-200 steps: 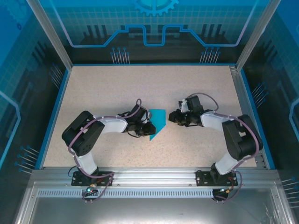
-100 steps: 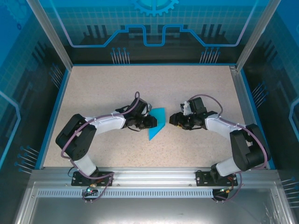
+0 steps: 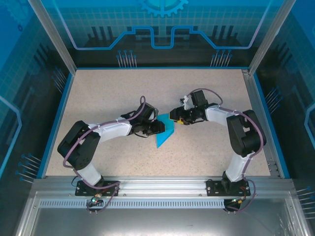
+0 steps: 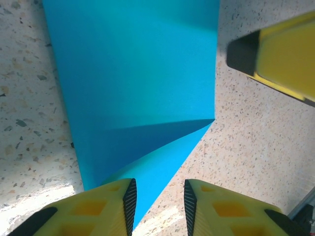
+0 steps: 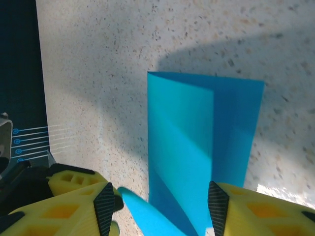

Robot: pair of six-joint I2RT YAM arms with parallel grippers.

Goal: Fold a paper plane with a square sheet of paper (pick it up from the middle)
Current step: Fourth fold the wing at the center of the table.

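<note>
The teal-blue square sheet of paper lies mid-table, folded into a narrow strip with one pointed end. My left gripper is at its left edge. In the left wrist view the paper shows a diagonal flap, its tip running under my left gripper's left pad; the jaws stand apart and grip nothing. My right gripper is at the paper's far right end. Seen from the right wrist, its jaws are partly open astride the paper, with a loose flap curling up between them.
The speckled table has free room all round the paper. A blue rim and metal frame posts bound it, with glass walls behind. One finger of the right gripper juts into the left wrist view close to the paper's corner.
The right gripper has moved left and farther back onto the paper's end. Both grippers have opened. The left arm rose a little at the paper's edge.
</note>
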